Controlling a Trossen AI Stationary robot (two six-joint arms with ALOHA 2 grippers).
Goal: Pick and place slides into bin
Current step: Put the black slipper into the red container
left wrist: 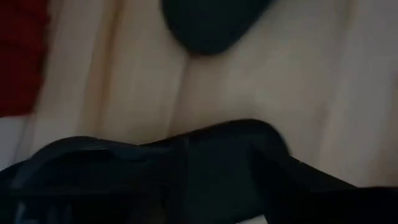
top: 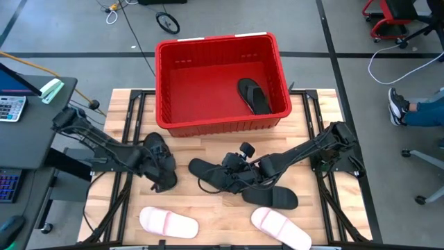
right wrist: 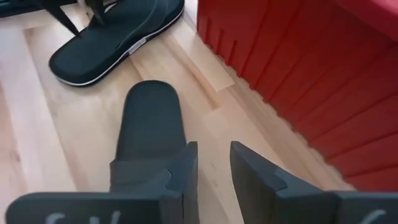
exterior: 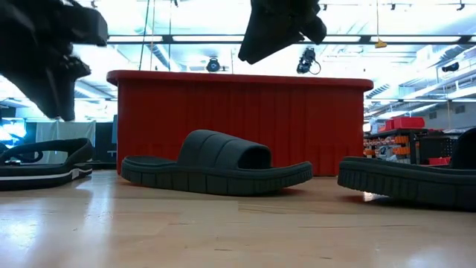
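A pale wooden surface (top: pixel 208 149) is seen from above, with the red bin (top: pixel 222 82) standing at its far edge and one black slide (top: pixel 254 95) already lying inside it. Of the slides not yet placed, three black ones lie in the middle of the surface and two pale pink slides (top: pixel 168 221) are near the front edge. The right gripper (right wrist: pixel 210 165) hovers directly over the middle black slide (right wrist: pixel 149 121), its jaws parted with a narrow gap between them. In the right wrist view, the long axis of this slide runs straight ahead from the jaws, the heel end pointing away and the strap just below the fingertips, so a short descent is probably all that is needed. The bin wall stands close beside this slide. The left gripper (top: pixel 158 165) is held over another black slide (right wrist: pixel 115 37) at the left, and its jaws are opening. The right arm is judged the nearer one to the middle slide.
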